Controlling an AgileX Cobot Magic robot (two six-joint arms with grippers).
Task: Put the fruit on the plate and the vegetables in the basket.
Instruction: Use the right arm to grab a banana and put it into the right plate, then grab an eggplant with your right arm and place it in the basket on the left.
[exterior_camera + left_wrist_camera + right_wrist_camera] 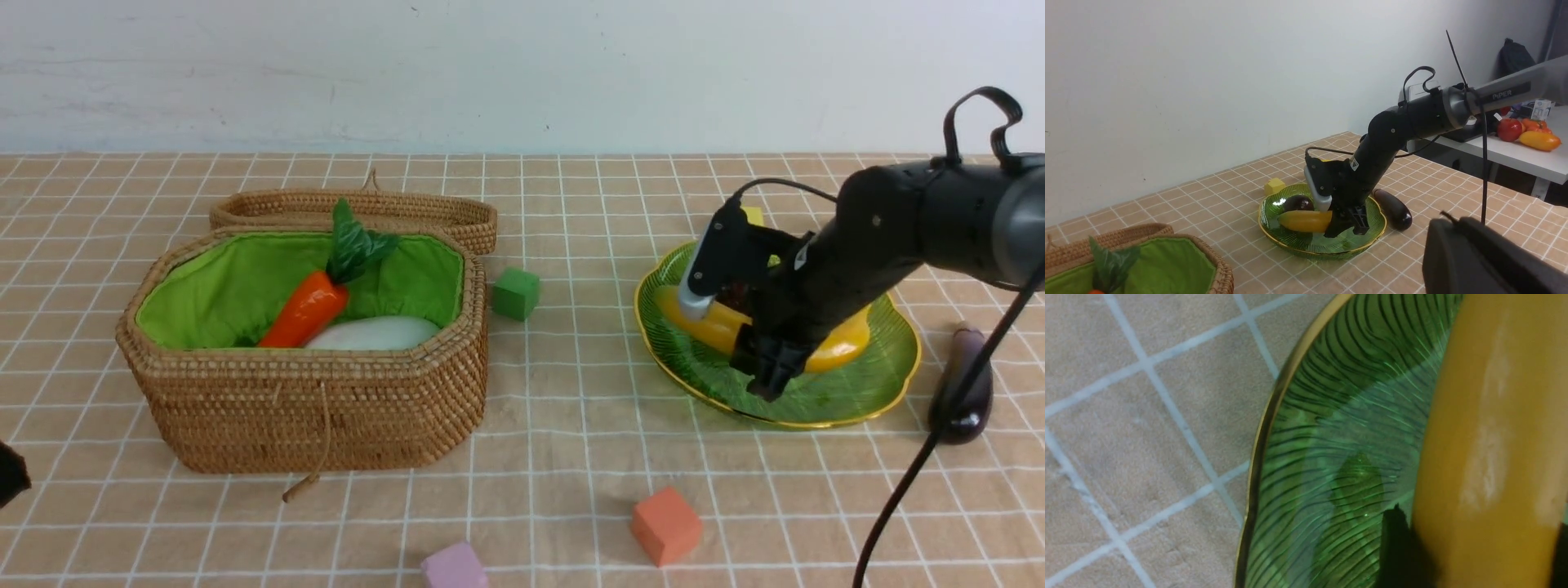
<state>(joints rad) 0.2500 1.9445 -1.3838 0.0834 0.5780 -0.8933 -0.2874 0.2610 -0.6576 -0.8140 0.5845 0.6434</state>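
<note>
Banana (841,347) lies on the green plate (857,392), near the right edge of the table (571,425), its length running roughly side to side. The right gripper (771,371) reaches down over it, one finger on each side of its middle. Whether those fingers are pinching it or are just clear of it I cannot tell, even close up. My guess is that this fruit is as good as placed.

What matters next is the eggplant (976,408). It sits on the cloth just beside the plate, on the side toward the right edge, with its long axis pointing from the near edge to the far one. The right arm is much nearer to it. The left gripper (8,480), fingers together, waits at the near left corner, and the basket (310,408) stands well apart on the left.
</note>
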